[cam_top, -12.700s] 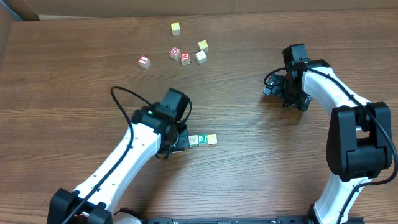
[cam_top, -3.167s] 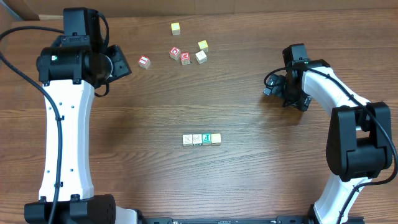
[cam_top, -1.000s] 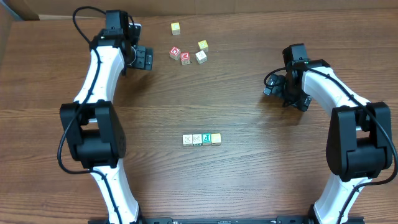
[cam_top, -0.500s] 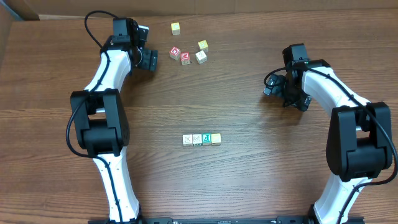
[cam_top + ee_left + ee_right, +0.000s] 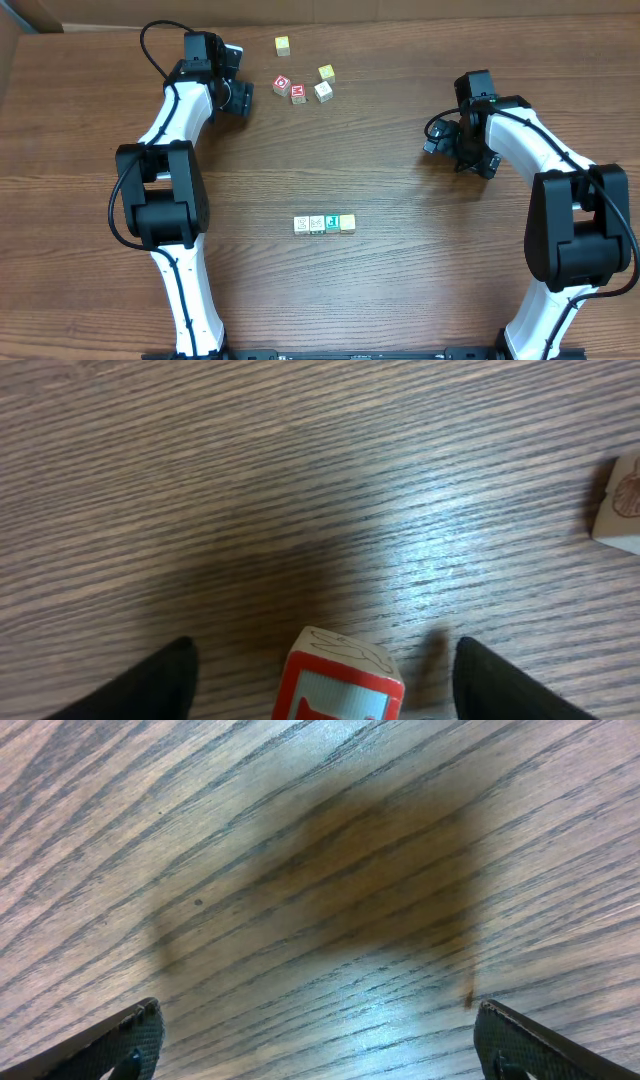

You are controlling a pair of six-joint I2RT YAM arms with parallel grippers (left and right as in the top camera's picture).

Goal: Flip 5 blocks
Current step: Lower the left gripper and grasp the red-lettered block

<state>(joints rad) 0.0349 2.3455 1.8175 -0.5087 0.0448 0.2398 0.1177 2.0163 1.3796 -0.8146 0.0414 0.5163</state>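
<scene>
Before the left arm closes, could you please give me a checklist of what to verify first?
1. Red-faced wooden cube sits between the left gripper's fingers: ok.
2. Gap shows on each side of the cube, so nothing is pinched yet: ok.
3. Cube rests flat on the wooden table: cannot tell, its base is cut off in the wrist view.
4. Pale cube at the wrist view's right edge is apart from the fingers: ok.
5. Right gripper is open over bare wood, away from the work: ok.
6. Row of four small cubes at the table's centre lies far from both arms: ok.
</scene>
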